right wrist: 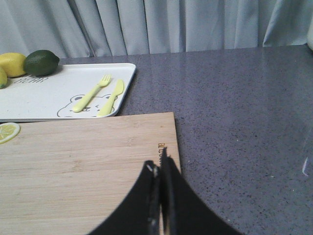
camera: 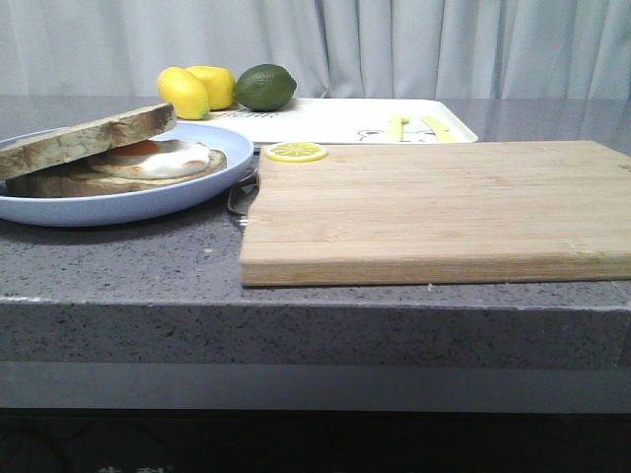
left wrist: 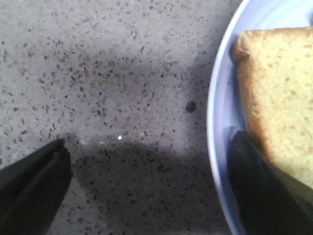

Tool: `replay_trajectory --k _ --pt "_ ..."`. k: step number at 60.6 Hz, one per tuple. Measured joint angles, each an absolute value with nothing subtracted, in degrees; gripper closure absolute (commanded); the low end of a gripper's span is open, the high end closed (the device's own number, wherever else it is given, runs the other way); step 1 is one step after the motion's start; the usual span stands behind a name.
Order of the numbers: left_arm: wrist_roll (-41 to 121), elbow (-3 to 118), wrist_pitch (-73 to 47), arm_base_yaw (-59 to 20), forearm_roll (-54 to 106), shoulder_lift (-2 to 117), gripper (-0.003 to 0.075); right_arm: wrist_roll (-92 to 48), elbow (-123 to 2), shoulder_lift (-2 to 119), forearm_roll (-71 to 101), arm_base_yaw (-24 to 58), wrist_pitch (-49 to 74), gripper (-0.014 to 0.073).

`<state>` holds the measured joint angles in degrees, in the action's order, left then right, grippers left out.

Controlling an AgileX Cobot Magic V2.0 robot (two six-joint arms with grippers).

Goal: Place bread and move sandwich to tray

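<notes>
The bread (camera: 84,138) lies tilted on the sandwich (camera: 158,161), an egg-topped slice, on the pale blue plate (camera: 148,202) at the left. In the left wrist view the bread (left wrist: 281,98) shows on the plate (left wrist: 220,122). My left gripper (left wrist: 151,161) is open and empty, one finger over the counter, the other over the plate's rim beside the bread. The white tray (camera: 335,120) lies at the back and shows in the right wrist view (right wrist: 49,93). My right gripper (right wrist: 159,166) is shut and empty over the wooden cutting board (right wrist: 88,171). Neither gripper shows in the front view.
The cutting board (camera: 434,207) fills the middle and right of the counter, a lemon slice (camera: 296,152) at its far left corner. Two lemons (camera: 197,89) and a lime (camera: 265,87) stand at the tray's far left. A yellow fork (right wrist: 90,93) and knife (right wrist: 111,97) lie on the tray.
</notes>
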<state>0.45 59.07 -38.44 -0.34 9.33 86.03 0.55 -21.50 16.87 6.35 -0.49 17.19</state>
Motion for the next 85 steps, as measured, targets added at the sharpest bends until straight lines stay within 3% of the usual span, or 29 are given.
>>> replay_trajectory --k 33,38,41,52,55,75,85 --pt "0.45 59.55 -37.19 -0.34 10.29 87.75 0.0087 0.55 -21.5 16.87 6.35 -0.49 17.19 0.0654" --pt "0.45 59.55 -37.19 -0.34 10.29 87.76 0.0155 0.55 -21.5 16.87 6.44 -0.49 17.19 0.0654" --pt "0.45 59.63 -37.12 -0.34 10.4 87.88 0.0237 0.55 -21.5 16.87 6.44 -0.49 17.19 0.0654" --pt "0.35 59.63 -36.42 -0.71 12.48 88.24 0.0657 0.55 -21.5 16.87 6.44 -0.49 17.19 0.0654" --pt "0.0 59.67 -36.28 -0.92 12.89 88.24 0.0741 0.55 -21.5 16.87 6.44 -0.49 17.19 0.0654" --pt "-0.56 59.79 -35.71 -0.41 14.34 88.24 0.074 0.55 -21.5 16.87 6.48 -0.49 17.19 0.0654" --pt "1.53 59.69 -37.27 3.69 19.17 87.24 0.074 0.55 -21.5 16.87 6.48 -0.49 17.19 0.0654"
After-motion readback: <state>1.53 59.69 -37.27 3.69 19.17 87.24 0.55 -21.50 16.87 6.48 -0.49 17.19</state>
